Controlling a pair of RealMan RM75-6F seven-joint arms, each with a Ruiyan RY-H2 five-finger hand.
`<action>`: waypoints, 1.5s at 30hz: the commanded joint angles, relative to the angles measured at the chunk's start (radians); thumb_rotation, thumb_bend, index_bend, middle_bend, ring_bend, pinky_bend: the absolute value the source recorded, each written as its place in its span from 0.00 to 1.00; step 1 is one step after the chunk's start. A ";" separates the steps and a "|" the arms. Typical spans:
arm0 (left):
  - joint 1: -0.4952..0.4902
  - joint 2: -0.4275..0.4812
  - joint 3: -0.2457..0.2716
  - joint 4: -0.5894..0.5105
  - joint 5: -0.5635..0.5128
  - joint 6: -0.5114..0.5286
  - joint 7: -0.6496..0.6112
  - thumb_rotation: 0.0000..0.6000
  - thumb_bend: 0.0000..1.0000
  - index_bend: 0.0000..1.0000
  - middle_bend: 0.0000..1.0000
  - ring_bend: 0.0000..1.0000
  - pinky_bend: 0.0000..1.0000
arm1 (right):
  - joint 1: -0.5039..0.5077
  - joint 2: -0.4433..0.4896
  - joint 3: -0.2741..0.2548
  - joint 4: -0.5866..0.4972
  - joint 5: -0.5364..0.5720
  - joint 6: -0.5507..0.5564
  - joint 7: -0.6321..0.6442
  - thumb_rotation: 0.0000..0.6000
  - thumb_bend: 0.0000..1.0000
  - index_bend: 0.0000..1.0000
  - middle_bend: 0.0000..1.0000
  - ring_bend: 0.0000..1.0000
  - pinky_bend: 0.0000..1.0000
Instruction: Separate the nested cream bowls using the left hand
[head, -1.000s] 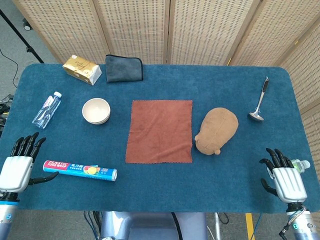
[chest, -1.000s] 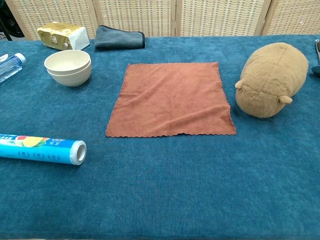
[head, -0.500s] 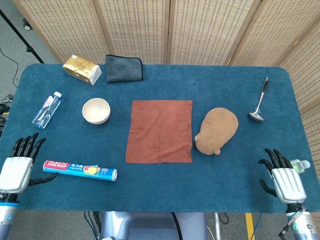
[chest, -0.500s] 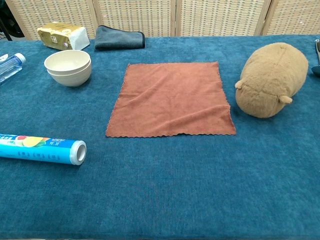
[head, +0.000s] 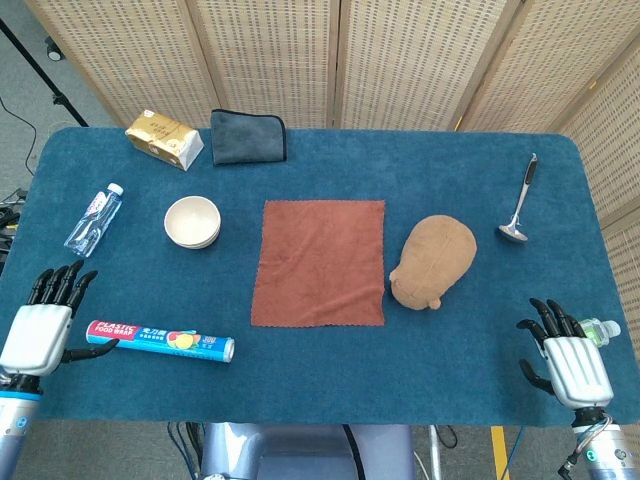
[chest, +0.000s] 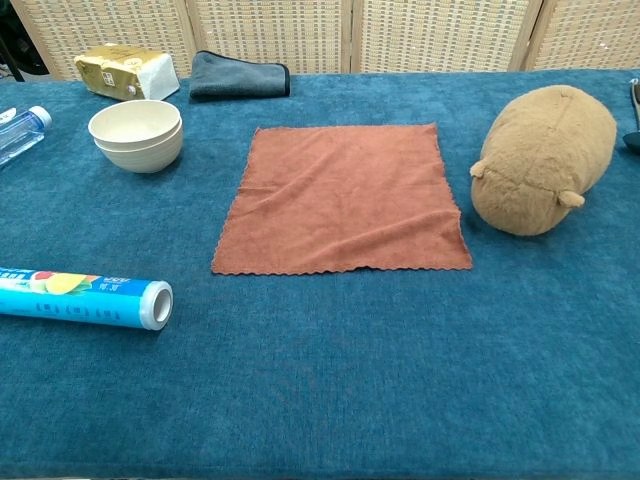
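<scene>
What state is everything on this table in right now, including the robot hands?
cream bowls: nested, upright, untouched
left robot hand: open, holding nothing
right robot hand: open, holding nothing
rust cloth: spread flat
grey cloth: folded
water bottle: lying down, capped
plastic wrap roll: lying down

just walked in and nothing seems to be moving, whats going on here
Nothing is being handled yet. The two nested cream bowls sit stacked on the blue table, left of the rust-brown cloth. The left hand is open above the near left corner, beside the plastic wrap roll, well short of the bowls. The right hand hovers open above the near right corner.
</scene>
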 joint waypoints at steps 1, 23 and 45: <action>-0.067 0.028 -0.044 0.027 -0.047 -0.081 0.004 0.59 0.06 0.12 0.00 0.00 0.00 | 0.000 0.000 0.000 0.000 0.001 -0.001 0.002 1.00 0.35 0.31 0.09 0.04 0.17; -0.380 -0.114 -0.122 0.372 -0.236 -0.485 0.018 0.63 0.09 0.23 0.01 0.00 0.00 | 0.009 -0.007 -0.012 0.006 -0.015 -0.020 0.018 1.00 0.35 0.31 0.09 0.04 0.17; -0.511 -0.316 -0.134 0.625 -0.246 -0.532 -0.009 0.74 0.11 0.25 0.18 0.00 0.00 | 0.007 0.004 -0.004 0.007 -0.002 -0.015 0.042 1.00 0.35 0.31 0.09 0.04 0.17</action>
